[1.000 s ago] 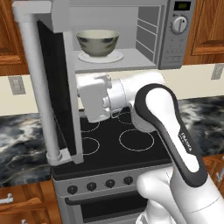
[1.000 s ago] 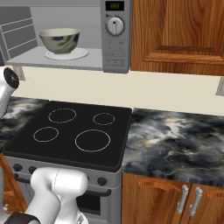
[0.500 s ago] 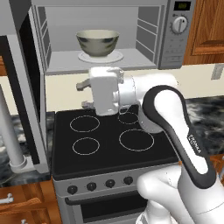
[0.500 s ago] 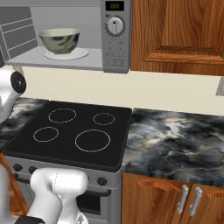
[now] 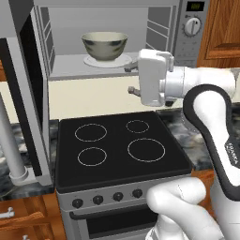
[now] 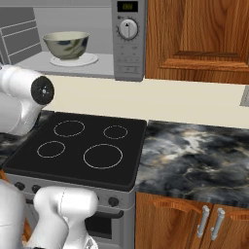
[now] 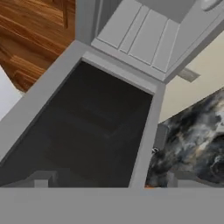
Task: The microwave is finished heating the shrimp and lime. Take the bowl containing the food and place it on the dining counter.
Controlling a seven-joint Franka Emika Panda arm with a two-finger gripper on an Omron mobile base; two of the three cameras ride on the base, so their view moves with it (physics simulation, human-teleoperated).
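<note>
Left base view looked forward-down from behind arm's left; right base view likewise from right. Both shared microwave (image 5: 117,42) (image 6: 87,39) and stovetop (image 5: 119,147) (image 6: 82,148). Hand view sat close against microwave door (image 7: 83,131).

My arm (image 5: 206,93) is glossy white with rounded, bulbous shells. Right of the stovetop (image 5: 117,150), a dark charcoal band (image 5: 215,140) wraps the nearest link, carrying small white lettering I can't read. Above the stovetop's back edge, the hand block (image 5: 152,77) is a boxy white housing with small grey studs sticking out of its left side. In the right base view, left of the stovetop, a white link ends in a round black cap (image 6: 42,90) with a small pale centre.
</note>
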